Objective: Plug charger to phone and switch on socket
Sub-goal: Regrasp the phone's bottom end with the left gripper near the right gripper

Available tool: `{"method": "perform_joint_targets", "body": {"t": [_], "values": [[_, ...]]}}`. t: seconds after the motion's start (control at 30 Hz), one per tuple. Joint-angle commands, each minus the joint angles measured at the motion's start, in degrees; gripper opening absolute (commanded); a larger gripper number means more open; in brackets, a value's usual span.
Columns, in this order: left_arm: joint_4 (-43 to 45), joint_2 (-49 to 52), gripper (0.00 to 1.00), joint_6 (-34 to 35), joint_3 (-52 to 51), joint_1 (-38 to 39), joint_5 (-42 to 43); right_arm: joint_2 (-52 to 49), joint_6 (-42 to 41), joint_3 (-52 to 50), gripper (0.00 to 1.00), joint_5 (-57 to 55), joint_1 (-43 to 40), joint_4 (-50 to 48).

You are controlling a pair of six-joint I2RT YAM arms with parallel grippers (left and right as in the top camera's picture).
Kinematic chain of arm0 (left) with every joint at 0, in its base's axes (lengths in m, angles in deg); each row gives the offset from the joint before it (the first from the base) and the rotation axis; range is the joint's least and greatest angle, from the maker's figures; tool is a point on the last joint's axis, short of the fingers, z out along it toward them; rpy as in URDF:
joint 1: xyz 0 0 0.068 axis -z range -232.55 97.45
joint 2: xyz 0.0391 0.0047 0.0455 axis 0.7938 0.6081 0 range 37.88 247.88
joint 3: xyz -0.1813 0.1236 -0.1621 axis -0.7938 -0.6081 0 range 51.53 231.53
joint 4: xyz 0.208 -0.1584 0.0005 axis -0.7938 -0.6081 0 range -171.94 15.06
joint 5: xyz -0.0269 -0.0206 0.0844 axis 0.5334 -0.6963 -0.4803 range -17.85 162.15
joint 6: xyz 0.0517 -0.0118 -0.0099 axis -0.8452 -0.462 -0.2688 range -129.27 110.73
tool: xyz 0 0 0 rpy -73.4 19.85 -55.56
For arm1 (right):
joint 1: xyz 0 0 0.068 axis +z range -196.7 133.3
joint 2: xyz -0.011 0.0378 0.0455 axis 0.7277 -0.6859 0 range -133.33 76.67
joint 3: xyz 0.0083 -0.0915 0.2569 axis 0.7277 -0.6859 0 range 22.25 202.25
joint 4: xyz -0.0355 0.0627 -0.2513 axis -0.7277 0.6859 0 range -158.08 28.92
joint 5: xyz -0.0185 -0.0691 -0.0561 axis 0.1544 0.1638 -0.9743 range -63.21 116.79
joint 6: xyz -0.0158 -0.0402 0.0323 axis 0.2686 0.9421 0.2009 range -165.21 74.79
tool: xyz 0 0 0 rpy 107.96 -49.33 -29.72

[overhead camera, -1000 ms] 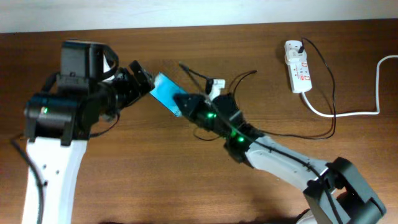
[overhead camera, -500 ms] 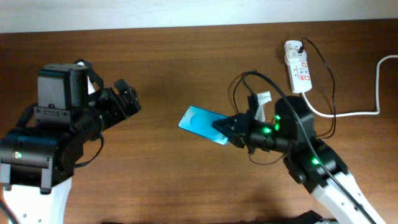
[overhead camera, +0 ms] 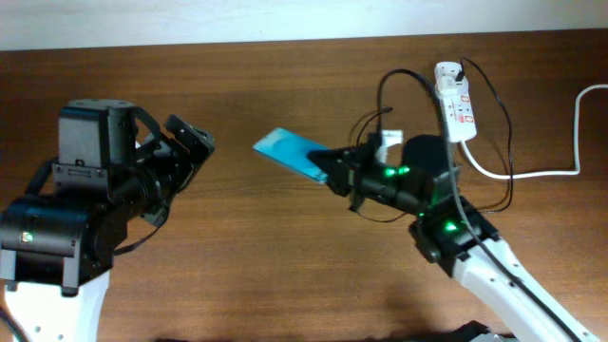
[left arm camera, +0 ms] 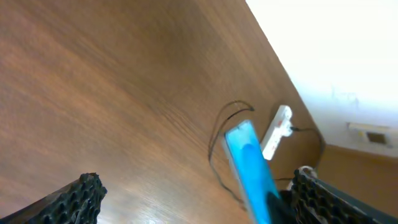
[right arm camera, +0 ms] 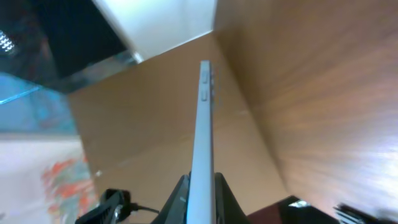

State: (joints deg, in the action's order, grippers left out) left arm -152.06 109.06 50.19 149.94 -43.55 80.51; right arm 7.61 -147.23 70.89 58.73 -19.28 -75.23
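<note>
Brown wood-grain counter (overhead camera: 285, 256) fills my overhead view, with a pale strip along the far edge. My right claw (overhead camera: 332, 169) is clamped on the right end of the phone (overhead camera: 290, 152), which sticks out leftward around mid-counter with its light-blue screen showing. The right wrist camera sees it edge-on between the fingers. My left claw (overhead camera: 190, 142) sits well left of the phone, fingers spread wide and gripping nothing. The socket (overhead camera: 456, 100) lies at the far right, its thick white cord (overhead camera: 532, 174) running off rightward. The charger (overhead camera: 383, 85) loops in black from the socket toward the right claw. I cannot tell whether its tip is in the phone.
</note>
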Motion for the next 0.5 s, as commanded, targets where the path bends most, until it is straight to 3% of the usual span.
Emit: {"method": "perform_joint_targets", "body": {"t": [0.0,0.27,0.47], "values": [[-0.07,-0.39,0.99,6.78,0.85,0.13,3.78,-5.42,-4.48,1.07,0.04,-2.23,4.66,-8.85],[-1.44,7.96,0.98,6.91,0.63,0.79,11.21,-8.87,-7.91,1.07,0.04,-2.62,7.78,-22.27],[3.41,11.89,0.95,7.72,0.63,5.38,14.58,-9.11,-9.46,1.07,0.04,-4.15,7.82,-22.25]]}}
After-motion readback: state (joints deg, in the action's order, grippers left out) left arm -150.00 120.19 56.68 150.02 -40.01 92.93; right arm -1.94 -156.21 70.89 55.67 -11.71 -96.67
